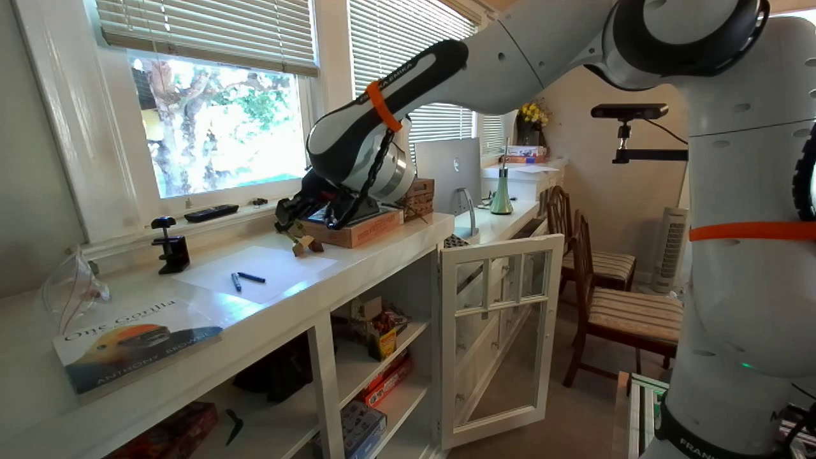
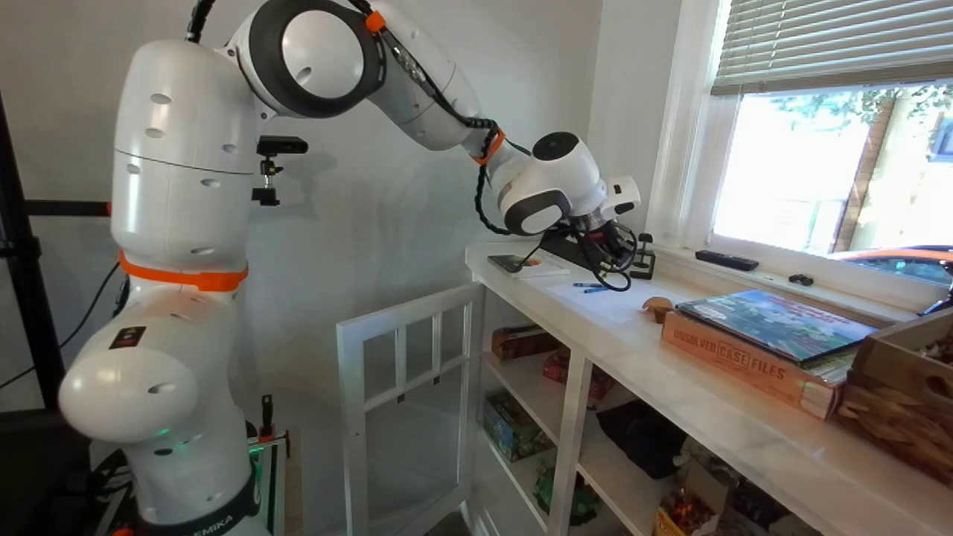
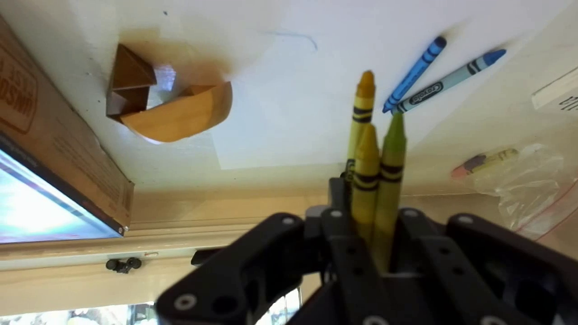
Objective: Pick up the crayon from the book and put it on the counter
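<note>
"Orange-brown cardboard at the far left of the wrist view?"

"Yes, a box [image 3: 63,131], lettered UNSOLVED CASE FILES in an exterior view, with the book [image 3: 45,203] lying flat on top, cover bleached by glare."

"And next, going right?"

"Out on the sill [image 3: 162,262], a small black knobby thing [image 3: 123,265]. Higher in the frame, an angular brown block [image 3: 128,79] with a curved tan piece [image 3: 183,113] right beside, both on the pale counter [image 3: 171,167]."

"Around the centre?"

"White paper [image 3: 289,140], flat on the counter, marked with a faint blue curve."

"Then the black gripper [image 3: 372,216]. Released or holding?"

"Clenched, grasping a yellow crayon [image 3: 366,167] and a green crayon [image 3: 392,162] side by side, tips pointing away from the gripper, over the counter. Just behind, an orange-tipped crayon [image 3: 361,106], lower end hidden; perhaps pinched with the others, hard to tell from this angle."

"And further right?"

"Two on the paper: a dark blue crayon [image 3: 413,74] and a pale-wrapped blue crayon [image 3: 451,81], spread in a V, lower ends close together."

"Anything at the edge?"

"Corner of a white paperback [image 3: 555,95], titled One Gorilla in an exterior view, and below in the frame a crumpled clear plastic bag [image 3: 533,180]."
</note>
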Motion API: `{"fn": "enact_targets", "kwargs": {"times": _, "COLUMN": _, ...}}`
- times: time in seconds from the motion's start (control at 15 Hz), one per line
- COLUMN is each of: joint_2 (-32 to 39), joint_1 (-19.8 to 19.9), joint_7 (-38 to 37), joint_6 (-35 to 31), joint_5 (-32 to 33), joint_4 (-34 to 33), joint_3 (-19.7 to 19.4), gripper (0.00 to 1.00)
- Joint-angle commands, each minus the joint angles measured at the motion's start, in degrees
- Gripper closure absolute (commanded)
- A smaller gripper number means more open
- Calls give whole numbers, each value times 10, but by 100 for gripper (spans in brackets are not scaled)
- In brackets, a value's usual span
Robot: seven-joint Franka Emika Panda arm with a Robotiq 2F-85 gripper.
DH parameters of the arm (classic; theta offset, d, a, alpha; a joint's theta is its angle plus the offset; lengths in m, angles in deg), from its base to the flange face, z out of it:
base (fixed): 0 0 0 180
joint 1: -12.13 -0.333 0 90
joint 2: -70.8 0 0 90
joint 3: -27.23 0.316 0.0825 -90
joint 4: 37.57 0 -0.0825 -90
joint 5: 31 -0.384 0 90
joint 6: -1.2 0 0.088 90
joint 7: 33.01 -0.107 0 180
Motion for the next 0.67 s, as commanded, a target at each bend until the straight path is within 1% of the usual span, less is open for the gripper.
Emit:
{"fn": "enact_targets", "kwargs": {"times": 0.0, "joint_2": -13, "joint_1": 17, "joint_7": 31, "joint_6": -4, "joint_5": -33, "joint_4": 18, "joint_3": 15, "gripper": 97}}
{"fn": "enact_targets", "kwargs": {"times": 0.13, "joint_2": -15, "joint_1": 19, "joint_7": 30, "joint_6": 2, "joint_5": -31, "joint_4": 19, "joint_3": 11, "gripper": 97}}
{"fn": "enact_targets", "kwargs": {"times": 0.27, "joint_2": -22, "joint_1": 12, "joint_7": 2, "joint_6": 23, "joint_5": 5, "joint_4": 27, "joint_3": -13, "gripper": 97}}
{"fn": "enact_targets", "kwargs": {"times": 0.4, "joint_2": -34, "joint_1": 5, "joint_7": -31, "joint_6": 70, "joint_5": 47, "joint_4": 33, "joint_3": -43, "gripper": 97}}
{"fn": "enact_targets", "kwargs": {"times": 0.6, "joint_2": -43, "joint_1": 5, "joint_7": -84, "joint_6": 162, "joint_5": 123, "joint_4": 22, "joint_3": -73, "gripper": 97}}
